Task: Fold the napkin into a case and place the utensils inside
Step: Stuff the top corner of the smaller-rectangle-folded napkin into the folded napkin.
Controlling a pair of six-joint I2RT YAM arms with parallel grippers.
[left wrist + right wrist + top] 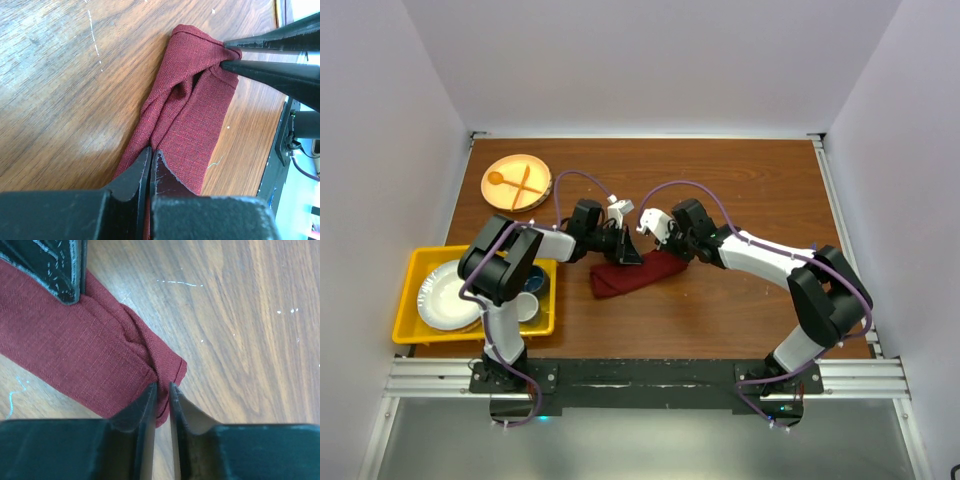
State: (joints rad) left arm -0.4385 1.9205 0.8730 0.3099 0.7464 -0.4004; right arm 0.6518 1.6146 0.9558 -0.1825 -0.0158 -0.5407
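I'm watching the left end effector (150, 152) pinching shut on the long edge of the napkin (190, 110) near its middle | right end effector (163, 387) sitting with jaws narrowly parted around one end | napkin lying folded narrow on the counter (740, 180), between both arms.

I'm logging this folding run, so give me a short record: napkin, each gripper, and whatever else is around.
napkin: folded into a narrow maroon strip, lying on the wooden table
left gripper: shut on the long edge near the middle
right gripper: jaws slightly apart around one corner; grip unclear
elsewhere: yellow bin, round plate with orange spoon and fork
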